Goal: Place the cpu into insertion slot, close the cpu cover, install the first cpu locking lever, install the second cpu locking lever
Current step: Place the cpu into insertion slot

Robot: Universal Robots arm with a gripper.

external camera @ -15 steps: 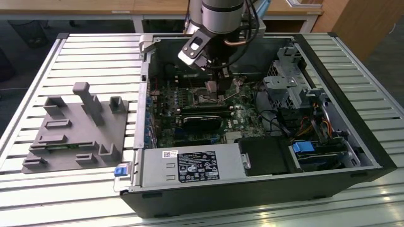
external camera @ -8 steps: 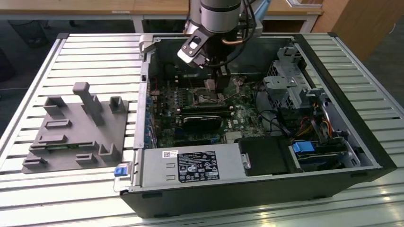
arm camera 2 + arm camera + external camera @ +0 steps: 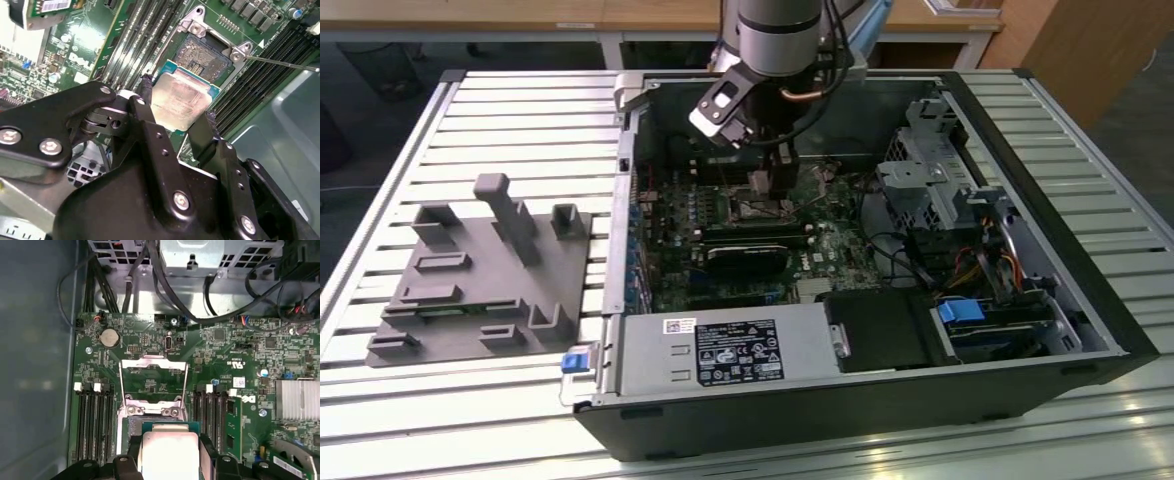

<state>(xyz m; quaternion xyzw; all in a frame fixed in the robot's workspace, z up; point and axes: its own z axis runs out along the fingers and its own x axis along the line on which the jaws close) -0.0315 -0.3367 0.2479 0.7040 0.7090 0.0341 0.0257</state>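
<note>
Inside an open computer case, my gripper (image 3: 771, 172) hangs low over the green motherboard (image 3: 834, 250). It is shut on the cpu (image 3: 180, 102), a flat square chip with a pale metal top, held by two opposite edges between black fingers (image 3: 146, 90). The insertion slot (image 3: 207, 52) lies open just beyond the chip, its dark contact field exposed. In the first wrist view the cpu (image 3: 169, 452) sits over the near part of the insertion slot (image 3: 134, 424). The cpu cover (image 3: 154, 365) is swung open onto the board. A thin lever rod (image 3: 280, 62) sticks out beside the slot.
Long black memory slots (image 3: 95, 425) flank the socket on both sides. A finned heatsink (image 3: 297, 400), cables (image 3: 225, 315) and drive cages (image 3: 927, 170) crowd the case. The power supply (image 3: 720, 350) is at the case front. A grey fixture tray (image 3: 480, 270) lies on the slatted table.
</note>
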